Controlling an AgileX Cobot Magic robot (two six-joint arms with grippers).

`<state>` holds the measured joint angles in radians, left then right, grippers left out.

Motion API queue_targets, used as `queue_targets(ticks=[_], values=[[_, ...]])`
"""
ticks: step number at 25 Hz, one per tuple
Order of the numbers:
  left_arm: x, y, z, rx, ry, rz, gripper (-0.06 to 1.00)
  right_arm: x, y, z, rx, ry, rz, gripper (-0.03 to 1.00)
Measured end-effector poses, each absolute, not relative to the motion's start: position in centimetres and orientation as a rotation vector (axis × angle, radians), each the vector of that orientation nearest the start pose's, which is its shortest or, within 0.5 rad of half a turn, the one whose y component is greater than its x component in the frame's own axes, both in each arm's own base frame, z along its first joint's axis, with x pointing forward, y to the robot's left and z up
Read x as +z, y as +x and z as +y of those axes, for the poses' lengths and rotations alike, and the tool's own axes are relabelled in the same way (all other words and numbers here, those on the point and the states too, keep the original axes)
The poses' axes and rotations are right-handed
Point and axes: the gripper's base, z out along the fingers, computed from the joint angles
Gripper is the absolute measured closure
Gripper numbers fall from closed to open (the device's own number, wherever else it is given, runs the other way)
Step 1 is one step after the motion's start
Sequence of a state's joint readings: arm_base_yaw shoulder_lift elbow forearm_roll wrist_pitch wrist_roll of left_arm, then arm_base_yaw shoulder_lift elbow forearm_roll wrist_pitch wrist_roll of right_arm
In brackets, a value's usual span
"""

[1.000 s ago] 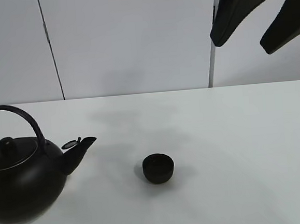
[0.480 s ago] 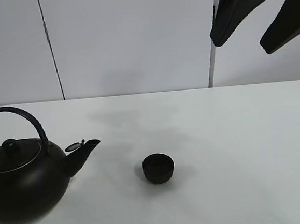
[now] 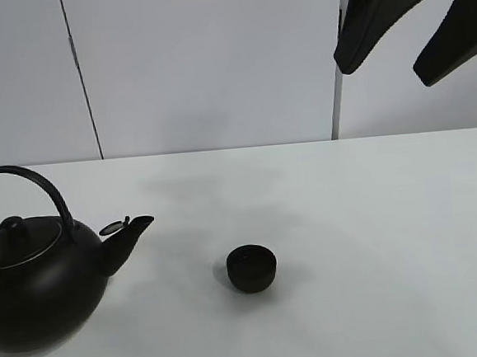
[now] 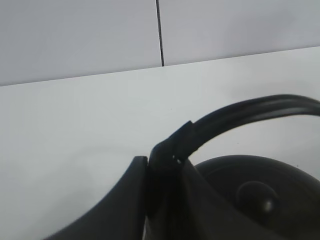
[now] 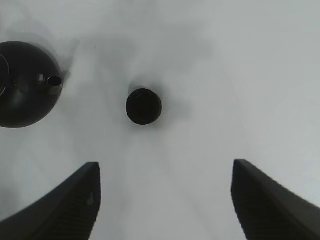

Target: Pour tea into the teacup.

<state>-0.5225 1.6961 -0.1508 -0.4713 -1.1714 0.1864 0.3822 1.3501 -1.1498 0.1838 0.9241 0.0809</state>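
The small matte black teacup [image 3: 252,268] stands alone in the middle of the white table [image 3: 374,217]; it also shows in the right wrist view [image 5: 143,106]. The big black kettle [image 3: 32,290] is at the left, upright, its spout [image 3: 131,235] pointing toward the cup with a clear gap between them. My left gripper [image 4: 162,167] is shut on the kettle's arched handle [image 4: 240,112]. My right gripper [image 3: 413,32] hangs open and empty high above the table's right side, also seen in its wrist view [image 5: 165,210]. No stream of tea is visible.
A white panelled wall [image 3: 213,65] stands behind the table's far edge. The kettle [image 5: 25,85] is the only other object on the table besides the cup.
The kettle has wobbled: it shifted slightly right and down, then back left, ending a touch higher. The teacup and my right gripper have not moved.
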Motion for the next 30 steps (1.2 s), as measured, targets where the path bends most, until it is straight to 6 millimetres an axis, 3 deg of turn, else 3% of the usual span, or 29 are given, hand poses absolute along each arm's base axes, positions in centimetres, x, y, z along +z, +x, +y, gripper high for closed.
queue_targets(ticks=[15, 23, 30], values=[[12.2, 18.5, -6.5, 0.034, 0.228, 1.863, 0.82, 32.3, 24.9, 11.4, 0.393, -0.303, 2.617, 0.46], [11.5, 17.5, -6.2, -0.006, 0.219, 1.932, 0.58, 32.4, 24.9, 11.5, 0.393, -0.302, 2.616, 0.46], [11.4, 16.9, -5.8, -0.018, 0.193, 1.943, 0.54, 32.4, 24.9, 11.5, 0.397, -0.301, 2.616, 0.46]])
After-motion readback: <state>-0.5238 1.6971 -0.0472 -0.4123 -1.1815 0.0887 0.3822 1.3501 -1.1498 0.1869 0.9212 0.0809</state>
